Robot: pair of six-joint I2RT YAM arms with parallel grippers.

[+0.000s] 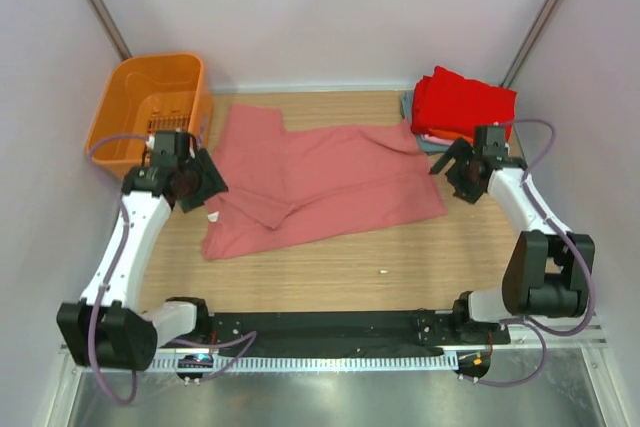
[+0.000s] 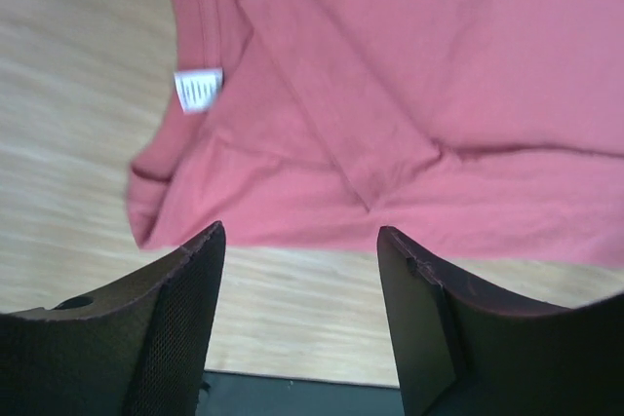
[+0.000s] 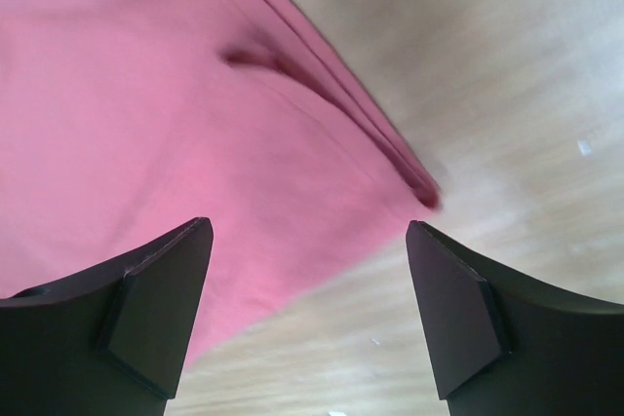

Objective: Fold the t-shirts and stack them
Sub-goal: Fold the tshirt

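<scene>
The orange basket (image 1: 108, 125) at the far left corner shows only its slotted floor. The salmon-pink t-shirt (image 1: 330, 182) lies spread mid-counter. The folded stack (image 1: 440, 134), with the red t-shirt (image 1: 462, 102) on top, sits in the far right corner. The left gripper (image 2: 297, 241) and right gripper (image 3: 309, 231) hang open over the salmon-pink t-shirt.

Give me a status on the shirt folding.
Done: a folded stack, red shirt on top, sits at the back right. In hand: nothing; the left gripper and right gripper hover open by the salmon-pink shirt. Left: that shirt, lying spread out, needs folding and stacking.
</scene>
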